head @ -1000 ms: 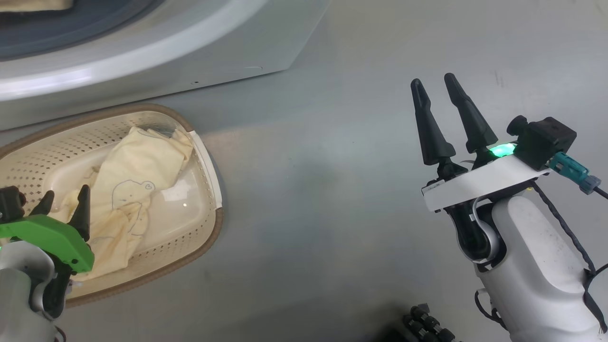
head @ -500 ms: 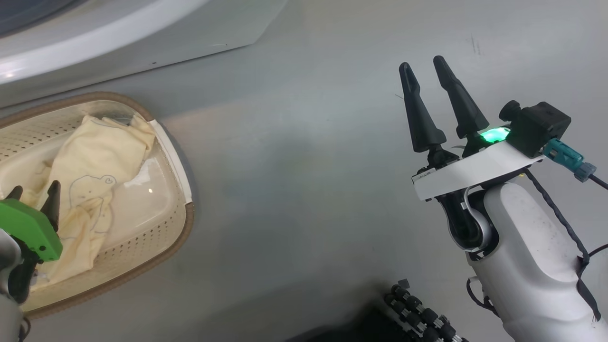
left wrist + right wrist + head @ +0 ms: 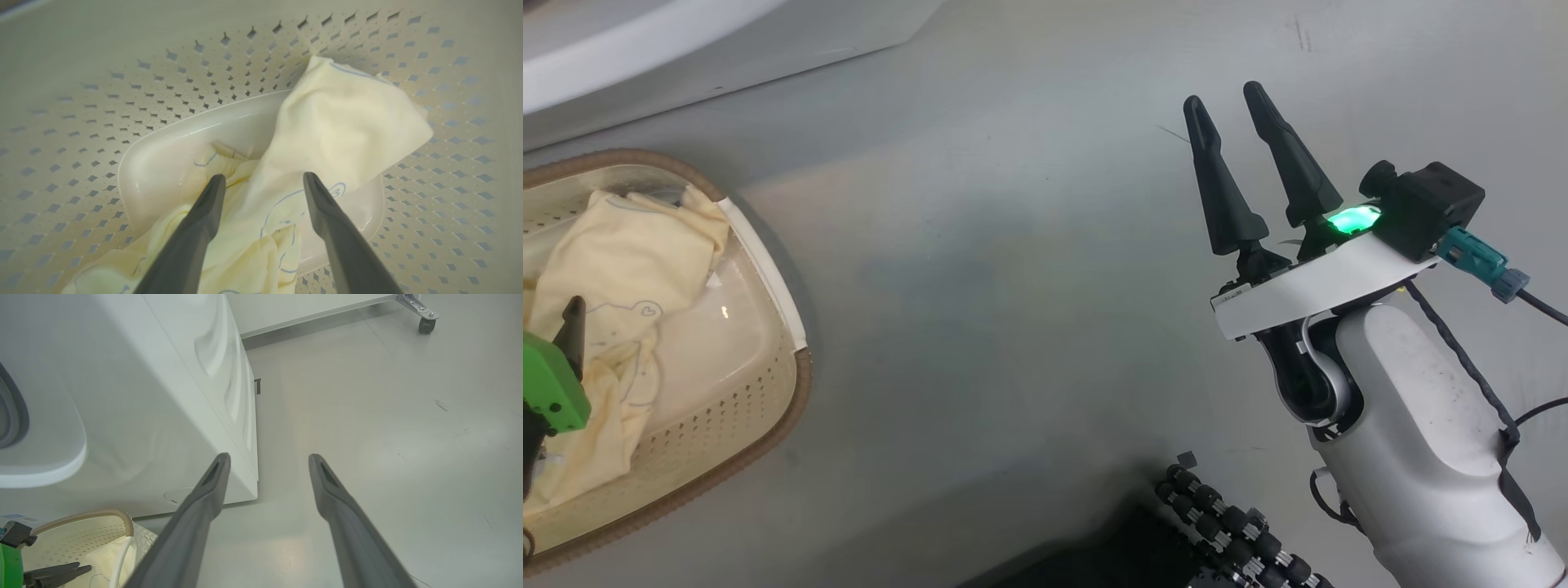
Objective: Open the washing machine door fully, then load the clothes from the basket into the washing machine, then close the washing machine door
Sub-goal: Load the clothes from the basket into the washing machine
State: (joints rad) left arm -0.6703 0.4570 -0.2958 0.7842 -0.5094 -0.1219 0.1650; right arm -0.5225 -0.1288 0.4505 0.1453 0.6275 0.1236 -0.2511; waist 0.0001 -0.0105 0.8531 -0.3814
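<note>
The floor point(image 3: 1029, 269) is smooth, pale grey and faintly glossy, with a soft patch of reflected light point(image 3: 292, 547) showing in the right wrist view. Thin dark scuff marks point(image 3: 441, 405) streak it here and there. At the far edge runs a white panel point(image 3: 302, 308) with shadow beneath it. Beside its end a black caster wheel point(image 3: 426, 326) stands under a metal bracket point(image 3: 410, 303).

The grey floor point(image 3: 1013, 286) carries the washing machine point(image 3: 768, 49) and, just beside its front, the basket point(image 3: 803, 380); a caster wheel point(image 3: 425, 324) stands well apart
</note>
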